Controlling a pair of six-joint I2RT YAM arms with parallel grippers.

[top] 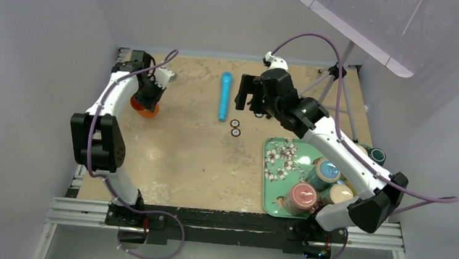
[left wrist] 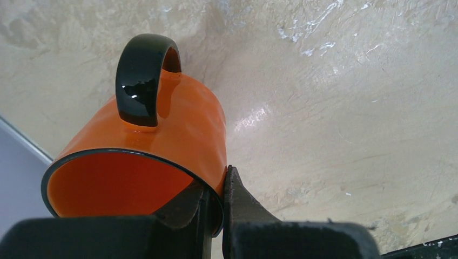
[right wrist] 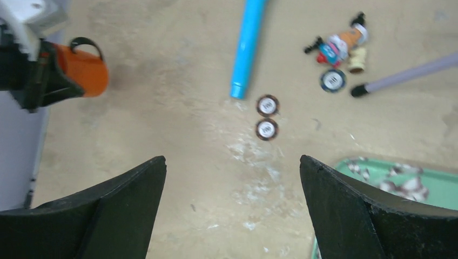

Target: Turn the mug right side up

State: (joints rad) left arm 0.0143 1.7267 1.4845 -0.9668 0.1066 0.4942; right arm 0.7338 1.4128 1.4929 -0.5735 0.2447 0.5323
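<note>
Left wrist view, closest in: the left gripper is pinched narrowly on the rim of the orange mug, one finger inside the mouth and one outside against the wall. The mug is tipped so that its open mouth faces the camera, and its black handle is on the upper side. Whether its base touches the table cannot be told from here.

Only the top external view places this: the left gripper and mug sit at the table's far left. The right gripper hangs near the far middle, beside a blue tube.

From the right wrist view, the right gripper is spread wide and holds nothing. Below it lie two small round discs, whose markings are too small to read. A small toy figure, hidden in the overhead view, lies past them. A green floral tray with jars sits near right.
</note>
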